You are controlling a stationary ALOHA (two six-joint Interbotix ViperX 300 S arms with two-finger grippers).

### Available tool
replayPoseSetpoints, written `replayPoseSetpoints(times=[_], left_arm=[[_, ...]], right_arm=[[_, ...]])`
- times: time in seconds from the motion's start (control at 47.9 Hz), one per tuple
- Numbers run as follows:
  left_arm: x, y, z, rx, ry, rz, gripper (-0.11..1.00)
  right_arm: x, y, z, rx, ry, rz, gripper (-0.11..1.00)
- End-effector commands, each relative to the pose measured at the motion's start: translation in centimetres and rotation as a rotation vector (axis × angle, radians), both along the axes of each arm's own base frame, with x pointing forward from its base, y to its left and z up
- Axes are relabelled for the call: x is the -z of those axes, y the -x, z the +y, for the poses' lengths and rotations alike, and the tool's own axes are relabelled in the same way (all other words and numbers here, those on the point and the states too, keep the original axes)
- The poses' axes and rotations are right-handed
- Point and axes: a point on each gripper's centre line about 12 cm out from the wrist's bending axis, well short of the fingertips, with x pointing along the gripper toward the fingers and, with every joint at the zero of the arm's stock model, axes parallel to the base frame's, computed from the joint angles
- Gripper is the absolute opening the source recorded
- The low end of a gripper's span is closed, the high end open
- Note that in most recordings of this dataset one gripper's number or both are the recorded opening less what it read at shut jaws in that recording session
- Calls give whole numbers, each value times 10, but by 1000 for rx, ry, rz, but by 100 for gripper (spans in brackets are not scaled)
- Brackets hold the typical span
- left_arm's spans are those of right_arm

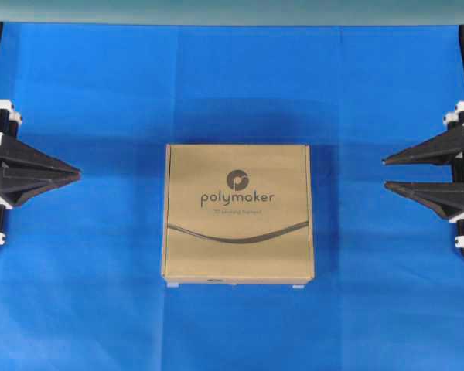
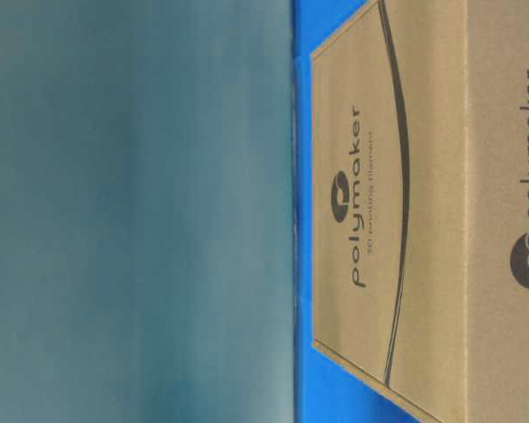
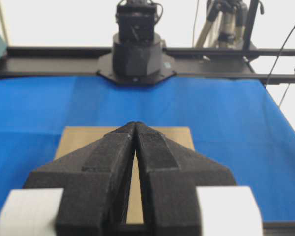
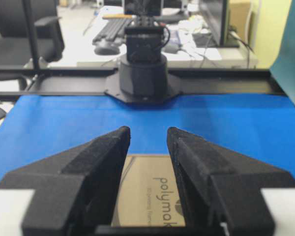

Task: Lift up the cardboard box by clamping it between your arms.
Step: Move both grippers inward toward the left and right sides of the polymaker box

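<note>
The flat brown cardboard box (image 1: 238, 212) with the "polymaker" logo lies on the blue cloth in the middle, between the two arms. My left gripper (image 1: 77, 174) hovers at the left edge, pointing at the box, well apart from its left side, fingertips pressed together and empty. My right gripper (image 1: 385, 173) points at the box from the right, also well apart, with a plain gap between its tips and nothing in it. The left wrist view shows the box (image 3: 76, 140) beyond the shut gripper (image 3: 136, 125). The right wrist view shows the box (image 4: 147, 191) beyond the gripper (image 4: 148, 132).
The blue cloth (image 1: 100, 309) covers the table around the box. A teal backdrop (image 1: 216, 9) runs along the far edge. The opposite arm's black base (image 3: 136, 54) stands across the table on a black rail, as does the other base (image 4: 143, 69).
</note>
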Motion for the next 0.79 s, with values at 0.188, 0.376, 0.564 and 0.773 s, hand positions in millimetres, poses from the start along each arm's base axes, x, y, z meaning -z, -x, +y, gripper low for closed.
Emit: replayPoseSetpoints(times=[0.188, 0.376, 0.564, 0.773], left_arm=[[21, -24, 3, -12, 62, 230, 0], [30, -37, 5, -27, 51, 384, 0], [48, -43, 7, -37, 50, 541, 0], [60, -48, 8, -44, 54, 645, 0]], right_arm=[[18, -5, -8, 39, -42, 291, 0], [40, 2, -12, 61, -40, 593, 0], [59, 2, -13, 60, -38, 759, 0], [85, 1, -13, 57, -25, 951, 3]])
